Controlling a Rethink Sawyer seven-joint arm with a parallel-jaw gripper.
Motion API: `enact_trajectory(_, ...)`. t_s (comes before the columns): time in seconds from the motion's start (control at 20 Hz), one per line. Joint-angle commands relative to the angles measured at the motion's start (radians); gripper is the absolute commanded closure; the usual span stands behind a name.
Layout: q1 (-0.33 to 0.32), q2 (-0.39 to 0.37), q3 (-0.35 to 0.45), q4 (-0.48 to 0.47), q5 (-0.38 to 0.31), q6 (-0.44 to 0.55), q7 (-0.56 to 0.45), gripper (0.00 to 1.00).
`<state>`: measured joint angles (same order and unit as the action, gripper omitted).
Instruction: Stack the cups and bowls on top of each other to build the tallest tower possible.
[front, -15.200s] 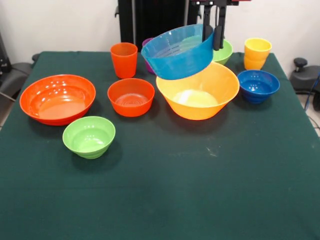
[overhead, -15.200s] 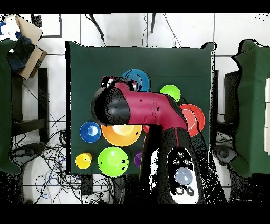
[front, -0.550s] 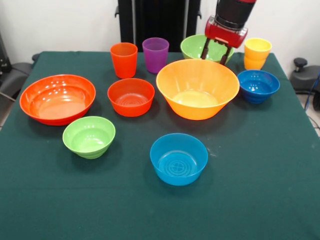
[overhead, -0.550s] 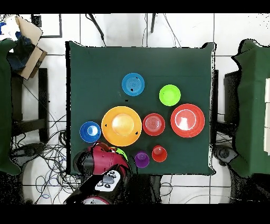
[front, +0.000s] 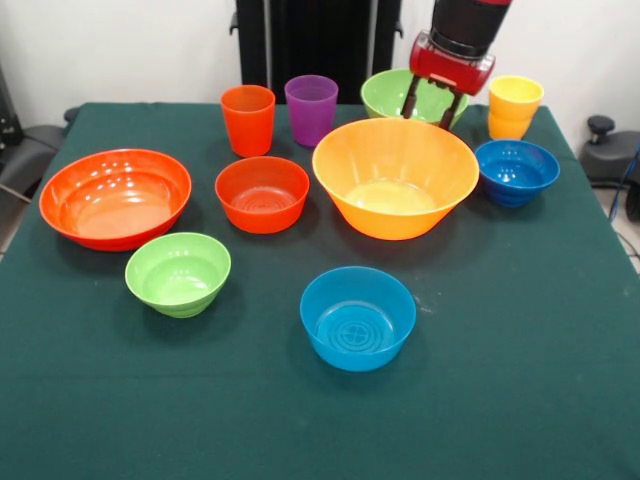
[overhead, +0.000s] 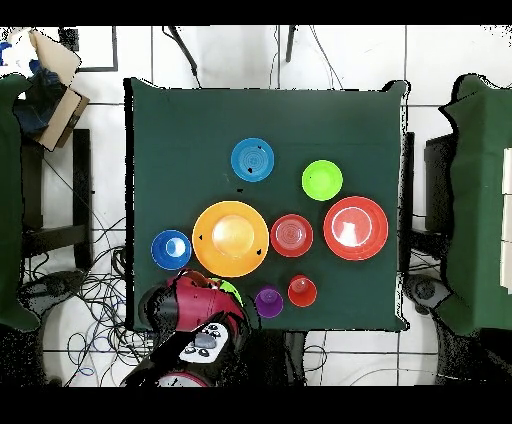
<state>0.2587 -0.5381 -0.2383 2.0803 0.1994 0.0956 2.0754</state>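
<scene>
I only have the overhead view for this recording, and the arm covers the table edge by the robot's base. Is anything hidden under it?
Observer: Yes. The front view shows a yellow cup standing upright there, on the robot's side of the dark blue bowl.
Operator: And the green sliver beside the arm?
Observer: That is a second light green bowl, upright, between the large yellow-orange bowl and the pedestal.
Operator: What is the gripper doing?
Observer: The gripper hangs open over that green bowl, and it appears to hold nothing.
</scene>
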Motion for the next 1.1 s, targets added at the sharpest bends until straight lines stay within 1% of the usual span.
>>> enact_trajectory(0.05,-0.009,0.016,0.078,0.04,0.045,0.067,0.192,0.0)
enact_trajectory(0.3,-0.028,0.013,0.125,0.061,0.064,0.044,0.216,0.0)
enact_trajectory(0.5,-0.015,0.01,0.126,0.065,0.081,0.047,0.229,0.0)
enact_trajectory(0.6,-0.02,0.007,0.139,0.078,0.094,0.025,0.243,0.0)
enact_trajectory(0.7,-0.037,0.002,0.167,0.104,0.117,-0.017,0.272,0.0)
enact_trajectory(0.85,-0.023,-0.001,0.163,0.114,0.15,-0.013,0.298,0.0)
enact_trajectory(1.0,-0.006,-0.005,0.161,0.135,0.199,-0.033,0.358,0.0)
enact_trajectory(1.1,-0.017,-0.001,0.171,0.144,0.202,-0.061,0.372,0.0)
